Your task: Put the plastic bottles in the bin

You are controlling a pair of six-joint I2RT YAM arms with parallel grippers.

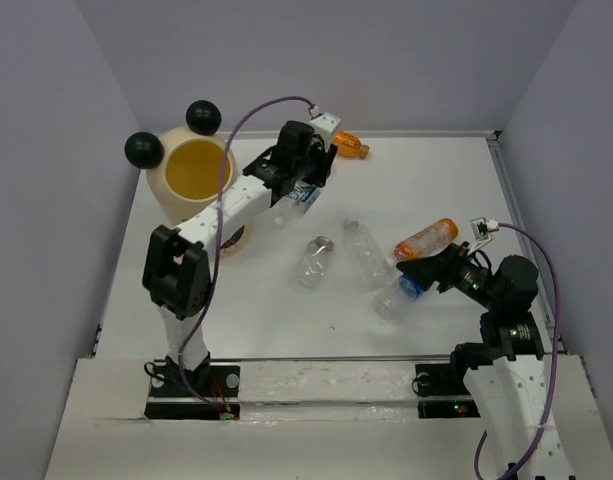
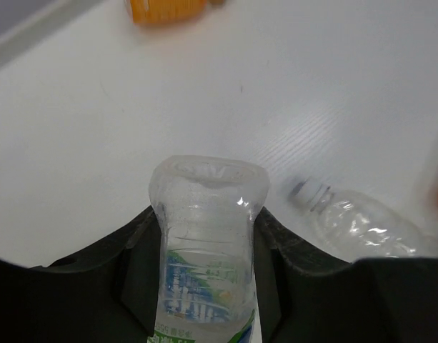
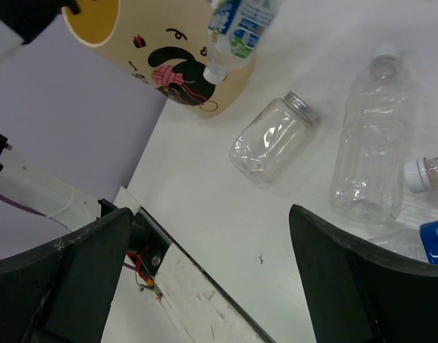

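My left gripper [image 1: 302,186] is shut on a clear bottle with a blue-green label [image 2: 208,243], holding it above the table right of the bin [image 1: 194,172]. The bin is cream-yellow with two black ball ears. The labelled bottle [image 3: 236,27] hangs in front of the bin's print [image 3: 168,68]. One orange bottle [image 1: 351,148] lies at the back, another [image 1: 426,238] near my right gripper [image 1: 414,266]. A clear capped jar [image 1: 314,262], a clear bottle [image 1: 366,252] and a blue-labelled bottle [image 1: 396,298] lie mid-table. My right gripper [image 3: 211,271] is open and holds nothing.
White walls enclose the table on three sides. The table's near edge with a rail and wiring [image 3: 143,268] runs below my right gripper. A purple cable [image 1: 248,120] loops over the left arm near the bin.
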